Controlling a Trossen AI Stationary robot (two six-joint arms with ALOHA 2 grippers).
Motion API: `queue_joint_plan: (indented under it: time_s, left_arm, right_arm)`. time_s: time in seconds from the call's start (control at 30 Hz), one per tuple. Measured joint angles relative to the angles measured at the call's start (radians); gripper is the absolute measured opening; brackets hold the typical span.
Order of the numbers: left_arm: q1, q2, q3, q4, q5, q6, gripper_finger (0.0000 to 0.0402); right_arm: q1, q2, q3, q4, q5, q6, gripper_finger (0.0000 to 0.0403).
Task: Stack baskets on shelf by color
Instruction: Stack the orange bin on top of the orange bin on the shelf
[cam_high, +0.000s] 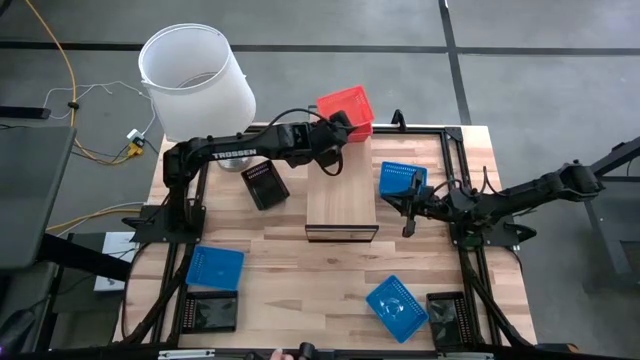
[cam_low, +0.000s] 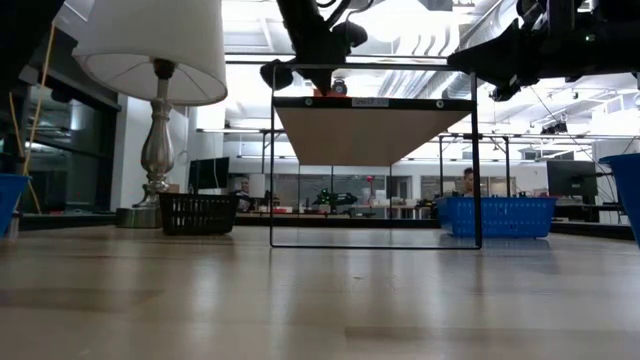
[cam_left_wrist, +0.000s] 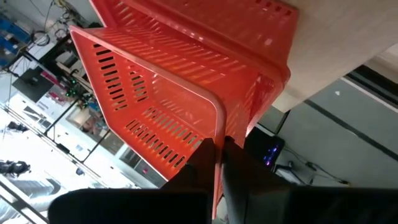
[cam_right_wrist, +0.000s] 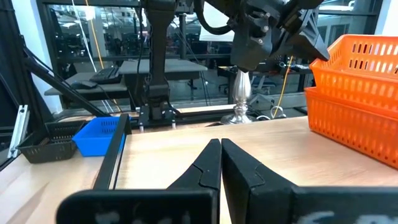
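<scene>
Two red baskets (cam_high: 345, 112) sit one in the other at the far end of the shelf (cam_high: 341, 205). The lower one (cam_right_wrist: 348, 121) rests on the plank, and the upper one (cam_right_wrist: 364, 50) is tipped a little. My left gripper (cam_high: 333, 140) reaches in from the left and is shut on the upper red basket (cam_left_wrist: 155, 106). My right gripper (cam_high: 392, 200) hangs shut and empty beside the shelf's right edge, near a blue basket (cam_high: 402, 180). My left gripper grips the upper red basket's side wall at its rim (cam_left_wrist: 219, 127), close to a corner, one finger inside the basket and one outside. The fingers come from the table's left, slanting down. The basket sits tilted in the lower red basket (cam_left_wrist: 249, 25).
A lamp with a white shade (cam_high: 195, 70) stands at the far left. A black basket (cam_high: 265, 185) lies left of the shelf. Two more blue baskets (cam_high: 215, 268) (cam_high: 397, 305) and two black ones (cam_high: 210, 312) (cam_high: 447, 312) lie along the near side.
</scene>
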Motion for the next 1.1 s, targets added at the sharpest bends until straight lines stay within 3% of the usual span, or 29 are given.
queue_joint_plan:
  time_s: [0.53,0.83,1.1]
  left_arm:
    - [-0.041,0.0,0.0,-0.054,-0.008,-0.028,0.0]
    - [-0.036,0.0,0.0,-0.055,-0.092,-0.162,0.0002]
    - [-0.056,0.0,0.0,-0.054,-0.065,-0.151,0.0034]
  right_arm:
    - [0.0,0.0,0.0,0.0,0.043,-0.009,0.0]
    - [0.0,0.0,0.0,0.0,0.042,-0.01,0.0]
    - [0.0,0.0,0.0,0.011,0.042,-0.028,0.0]
